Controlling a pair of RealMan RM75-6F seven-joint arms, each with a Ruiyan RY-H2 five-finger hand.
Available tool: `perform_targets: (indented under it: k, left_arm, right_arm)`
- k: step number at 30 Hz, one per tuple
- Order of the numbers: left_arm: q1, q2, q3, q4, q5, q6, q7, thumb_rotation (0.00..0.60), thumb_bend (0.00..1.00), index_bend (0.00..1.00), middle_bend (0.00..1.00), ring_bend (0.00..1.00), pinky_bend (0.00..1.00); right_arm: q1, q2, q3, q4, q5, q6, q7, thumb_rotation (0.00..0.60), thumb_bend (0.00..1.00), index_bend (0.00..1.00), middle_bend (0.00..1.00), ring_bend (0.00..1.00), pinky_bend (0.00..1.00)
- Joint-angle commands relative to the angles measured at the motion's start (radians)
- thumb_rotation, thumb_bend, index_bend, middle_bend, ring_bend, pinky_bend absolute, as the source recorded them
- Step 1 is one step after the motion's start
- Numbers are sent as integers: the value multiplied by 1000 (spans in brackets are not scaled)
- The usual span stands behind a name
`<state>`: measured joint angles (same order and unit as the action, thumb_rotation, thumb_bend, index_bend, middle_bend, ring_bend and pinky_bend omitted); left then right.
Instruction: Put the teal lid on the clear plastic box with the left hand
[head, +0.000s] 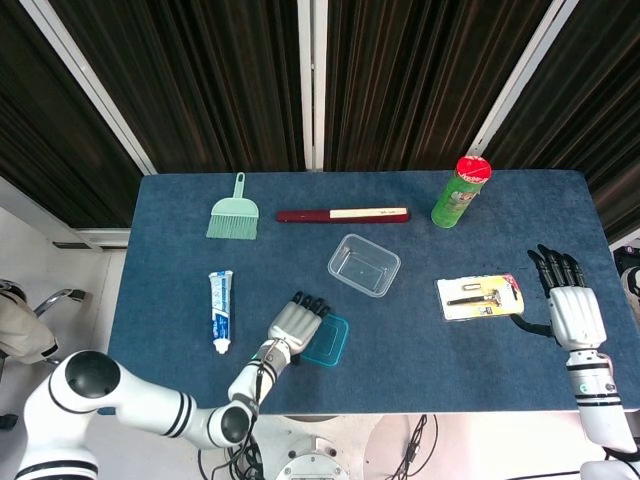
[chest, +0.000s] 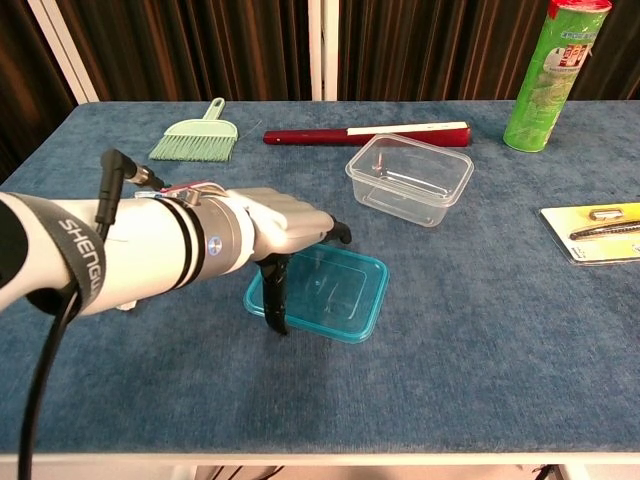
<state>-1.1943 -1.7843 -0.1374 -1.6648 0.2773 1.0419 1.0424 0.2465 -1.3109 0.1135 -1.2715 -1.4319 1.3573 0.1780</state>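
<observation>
Left hand (chest: 270, 228) sits over the near-left part of the teal lid (chest: 330, 295), fingers stretched flat above it, thumb pointing down at the lid's near-left edge; can't tell if it actually grips the lid. Lid lies flat on the blue table (chest: 480, 340). Clear plastic box (chest: 410, 178) stands open just behind and right of the lid, apart from it. Right hand (head: 568, 305) hovers above the table's right edge, fingers spread, holding nothing, beside the razor pack (head: 481, 297).

One lid (chest: 322, 294), one clear box (chest: 410, 179), one brush (head: 234, 213), one toothpaste tube (head: 220, 309), one can (head: 459, 191), one razor pack (head: 481, 297), one red stick (head: 342, 214).
</observation>
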Motion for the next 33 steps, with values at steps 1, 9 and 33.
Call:
perform_targets:
  k: [1, 9, 33]
  left_arm:
    - [-5, -2, 3, 5, -14, 2, -2, 600, 0, 71, 0, 0, 0]
    - [30, -20, 21, 27, 82, 41, -76, 600, 93, 291, 213, 90, 5]
    - [-71, 296, -109, 81, 415, -331, -353, 600, 204, 358, 308, 197, 24]
  right_arm:
    - [-2, -1, 1, 2, 1, 0, 3, 600, 33, 0, 0, 0, 0]
    - [-6, -2, 1, 5, 1, -1, 6, 600, 33, 0, 0, 0, 0]
    - [-57, 91, 6, -181, -8, 80, -98, 600, 33, 0, 0, 0, 0]
